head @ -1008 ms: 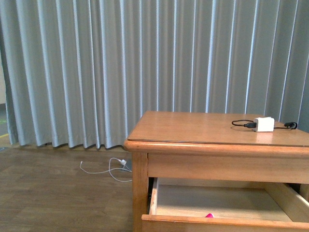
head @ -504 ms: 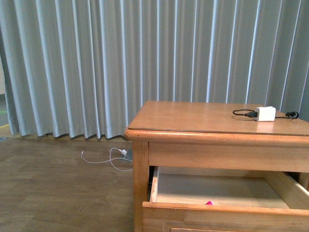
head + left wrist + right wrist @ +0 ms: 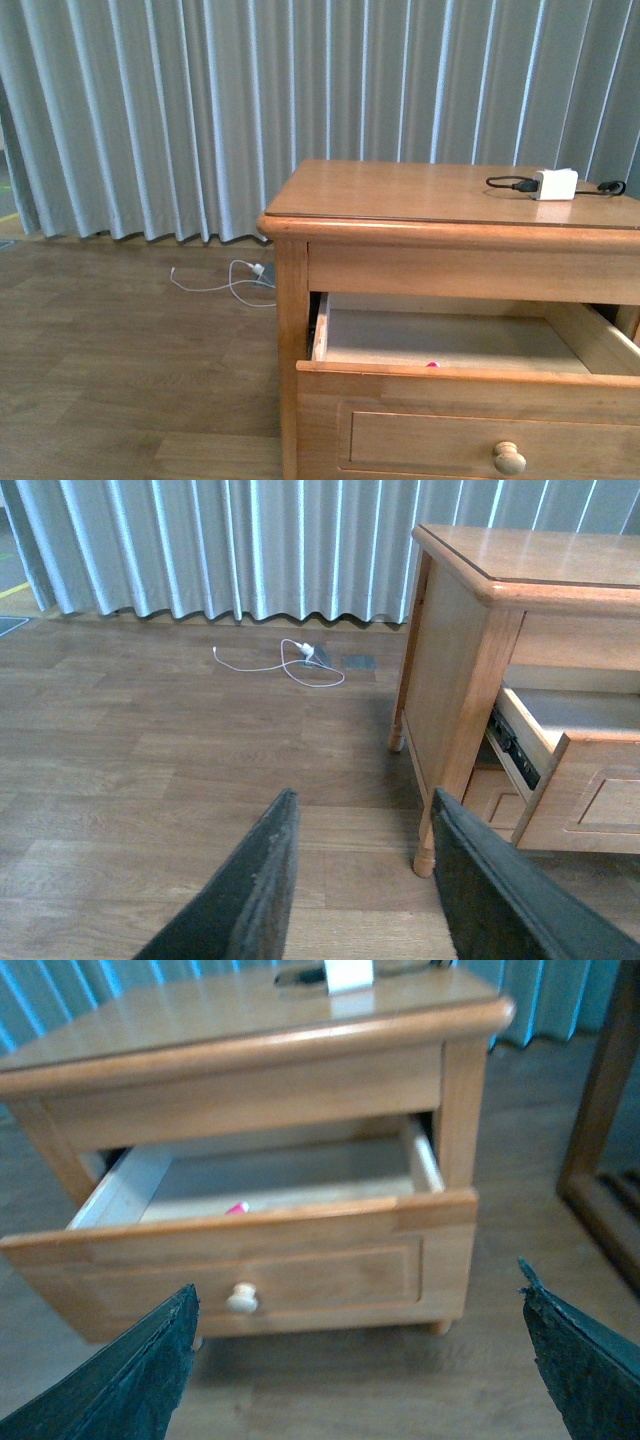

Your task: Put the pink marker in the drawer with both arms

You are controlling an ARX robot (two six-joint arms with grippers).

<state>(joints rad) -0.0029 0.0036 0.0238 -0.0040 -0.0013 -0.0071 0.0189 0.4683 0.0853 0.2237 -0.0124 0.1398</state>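
The light-oak drawer [image 3: 470, 435] stands pulled open under the table top, its round pale knob [image 3: 509, 459] on the front. The pink marker [image 3: 432, 364] lies inside, just behind the front board; only a pink tip shows. In the right wrist view the drawer [image 3: 300, 1260] is open and the marker [image 3: 237, 1208] lies inside near its front. My right gripper [image 3: 358, 1290] is open and empty, well back from the drawer front. My left gripper [image 3: 362, 815] is open and empty over the floor, beside the table's leg [image 3: 425, 852]. Neither arm shows in the front view.
A white charger block [image 3: 555, 184] with black cable lies on the table top [image 3: 420, 195]. A white cable [image 3: 235, 280] lies on the wood floor by the grey curtain [image 3: 200, 110]. A dark wooden frame [image 3: 600, 1140] stands beside the table in the right wrist view.
The front view has drawn back and tilted down: the table sits higher in frame, and the drawer front with its knob now shows. The marker stays in the drawer.
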